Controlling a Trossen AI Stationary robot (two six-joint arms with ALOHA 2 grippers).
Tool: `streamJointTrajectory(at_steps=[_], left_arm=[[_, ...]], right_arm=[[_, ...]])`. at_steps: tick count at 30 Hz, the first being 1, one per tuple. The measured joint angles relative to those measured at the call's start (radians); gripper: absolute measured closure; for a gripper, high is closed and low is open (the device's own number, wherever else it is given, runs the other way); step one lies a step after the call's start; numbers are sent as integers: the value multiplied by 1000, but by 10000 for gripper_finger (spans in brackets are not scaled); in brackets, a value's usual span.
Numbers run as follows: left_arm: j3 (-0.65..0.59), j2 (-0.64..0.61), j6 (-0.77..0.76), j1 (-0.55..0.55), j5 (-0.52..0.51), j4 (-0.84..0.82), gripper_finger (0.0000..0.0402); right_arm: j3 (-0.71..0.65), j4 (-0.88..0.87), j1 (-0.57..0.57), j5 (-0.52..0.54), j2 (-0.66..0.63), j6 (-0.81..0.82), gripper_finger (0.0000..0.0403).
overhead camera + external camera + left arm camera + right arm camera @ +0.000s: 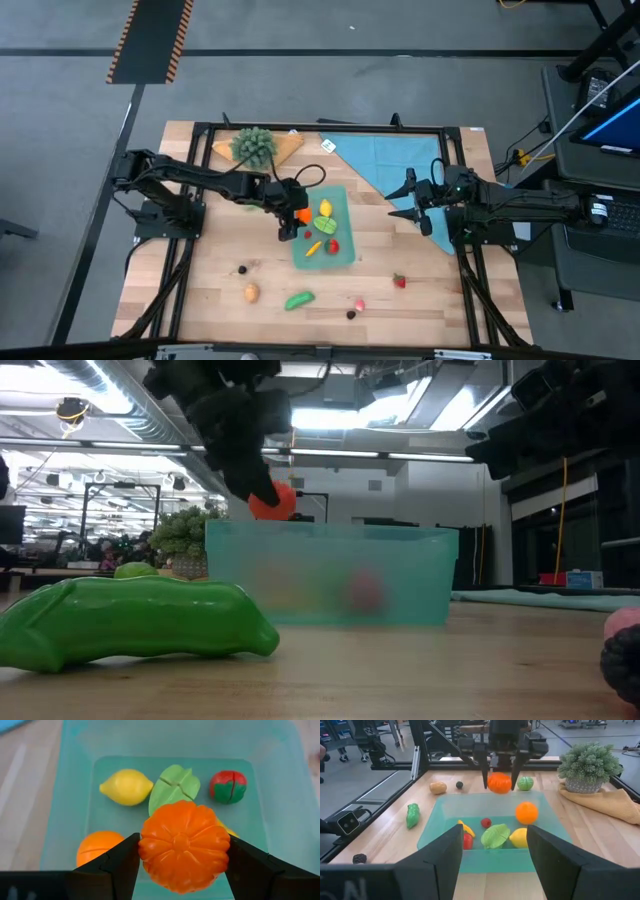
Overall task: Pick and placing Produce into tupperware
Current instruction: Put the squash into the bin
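Drop the pumpkin in the tub.
Your left hand (182, 865) grips the pumpkin (184, 845) above the tub (75, 795); lower, then open over a bare spot. Right hand (492, 855) waits open.

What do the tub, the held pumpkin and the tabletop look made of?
Tub: translucent teal plastic; the produce shows through its walls.
Pumpkin, held over the tub in the left gripper: probably moulded plastic, orange with a smooth, slightly glossy ribbed surface.
Tabletop: light wood, plank seams and grain visible, likely butcher block.
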Motion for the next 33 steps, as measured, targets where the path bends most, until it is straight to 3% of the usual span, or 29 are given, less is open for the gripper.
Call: streamJointTrajectory(at_steps=[13,25,33], left_arm=[[0,163,-1,3,0,83,165],[-2,234,-8,8,8,133,165],[-2,247,-11,24,7,139,133]], right_arm=[[0,-3,0,1,0,0,182],[0,-6,0,1,0,0,182],[0,-7,0,1,0,0,182]])
